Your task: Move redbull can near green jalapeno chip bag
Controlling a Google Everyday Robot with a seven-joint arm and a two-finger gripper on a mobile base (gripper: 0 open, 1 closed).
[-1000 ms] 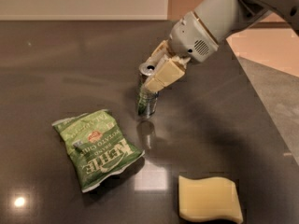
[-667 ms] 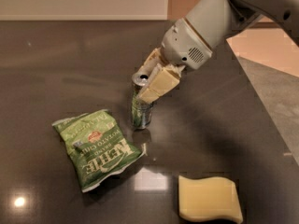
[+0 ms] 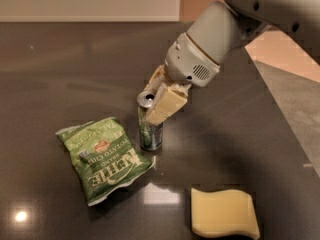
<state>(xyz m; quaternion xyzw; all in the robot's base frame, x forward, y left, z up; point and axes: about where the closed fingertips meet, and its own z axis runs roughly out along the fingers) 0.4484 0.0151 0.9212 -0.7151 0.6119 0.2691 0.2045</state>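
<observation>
Since 1 s ago, gripper w/ redbull can has shifted left & nearer the camera, closer to green jalapeno chip bag. Fingers are opening around the can's upper part. Can is upright, just beside bag's right edge on dark table. Yellow sponge lies apart, front right.
</observation>
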